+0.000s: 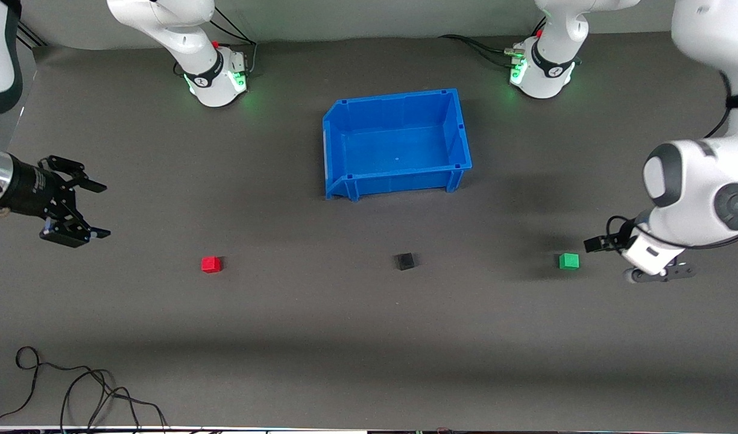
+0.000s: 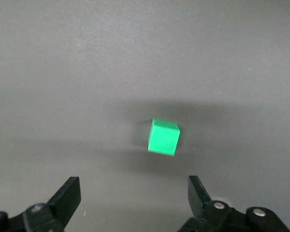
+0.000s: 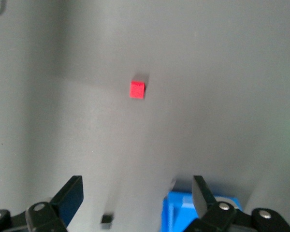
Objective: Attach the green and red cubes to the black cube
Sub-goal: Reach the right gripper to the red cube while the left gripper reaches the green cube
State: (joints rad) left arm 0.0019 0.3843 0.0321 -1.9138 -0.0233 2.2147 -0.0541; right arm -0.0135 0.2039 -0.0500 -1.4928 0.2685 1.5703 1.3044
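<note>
left claw point(image 2: 134, 203) wide, empty, just beside green cube point(image 1: 568, 260) | right claw point(image 1: 73, 208) wide, empty, moving, farther from red cube point(image 1: 211, 264) | black cube point(image 1: 404, 261) between both cubes

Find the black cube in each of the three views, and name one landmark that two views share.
Front view: black cube on the table, between the red cube and the green cube.
Left wrist view: not in it.
Right wrist view: black cube at the picture's edge.
Shared landmark: blue bin.
</note>
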